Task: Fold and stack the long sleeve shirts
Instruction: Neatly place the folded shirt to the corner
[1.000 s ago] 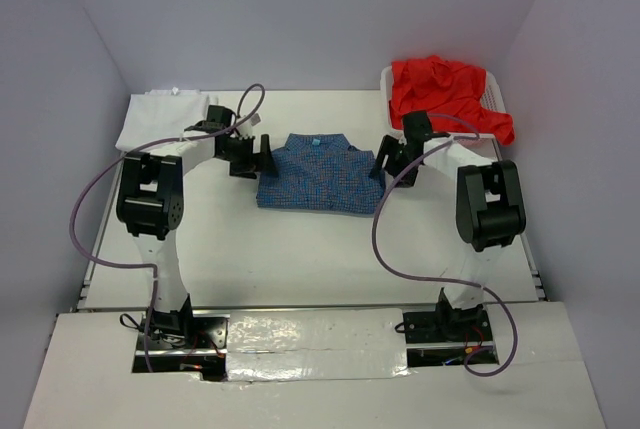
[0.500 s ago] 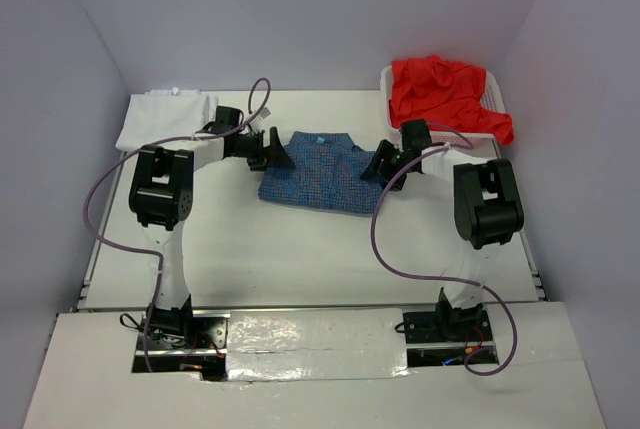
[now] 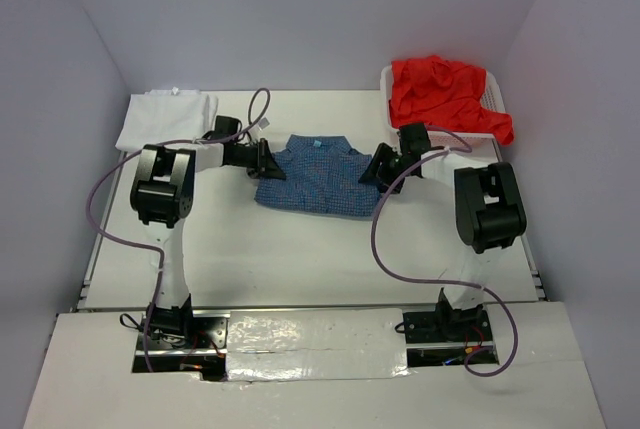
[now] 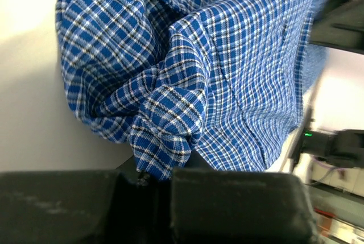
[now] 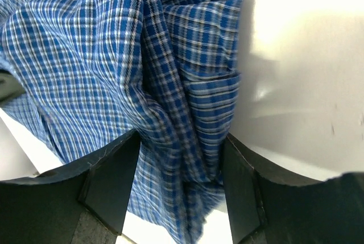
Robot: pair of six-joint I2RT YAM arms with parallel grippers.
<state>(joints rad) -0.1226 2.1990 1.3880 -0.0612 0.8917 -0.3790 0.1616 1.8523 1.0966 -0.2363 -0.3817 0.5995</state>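
The blue checked shirt (image 3: pixel 315 174) lies folded in the middle of the table, collar to the back. My left gripper (image 3: pixel 265 161) is at its left edge, shut on a pinched fold of the checked cloth (image 4: pixel 165 136). My right gripper (image 3: pixel 378 167) is at the shirt's right edge. Its fingers (image 5: pixel 111 181) stand wide apart, pressed against a thick bunch of the checked cloth (image 5: pixel 187 113) that fills the gap. A white shirt (image 3: pixel 165 119) lies folded at the back left. A red shirt (image 3: pixel 445 94) is heaped in the basket.
The white mesh basket (image 3: pixel 497 99) stands at the back right corner, against the right wall. Purple cables loop from both arms over the table. Grey walls enclose the table on three sides.
Both grippers have moved inward onto the blue shirt's side edges. The left jaws went from wide open to shut on the cloth; the right jaws narrowed around the bunched edge.
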